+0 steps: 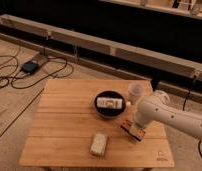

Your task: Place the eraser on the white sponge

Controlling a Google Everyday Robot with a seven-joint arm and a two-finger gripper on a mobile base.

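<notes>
The eraser (pixel 135 131), a small black bar with red-orange markings, is at the tip of my gripper (pixel 132 128), just above the right part of the wooden table (pixel 64 120). The gripper hangs from the white arm that reaches in from the right and is shut on the eraser. The white sponge (pixel 98 144), a pale speckled block, lies on the table near the front edge, to the left of and below the gripper and apart from it.
A black bowl (pixel 110 111) holding a white rectangular item (pixel 109 103) sits at the table's middle back. A clear cup (pixel 136 92) stands right of it, close behind the arm. Cables and a dark box (pixel 30 66) lie on the floor at left.
</notes>
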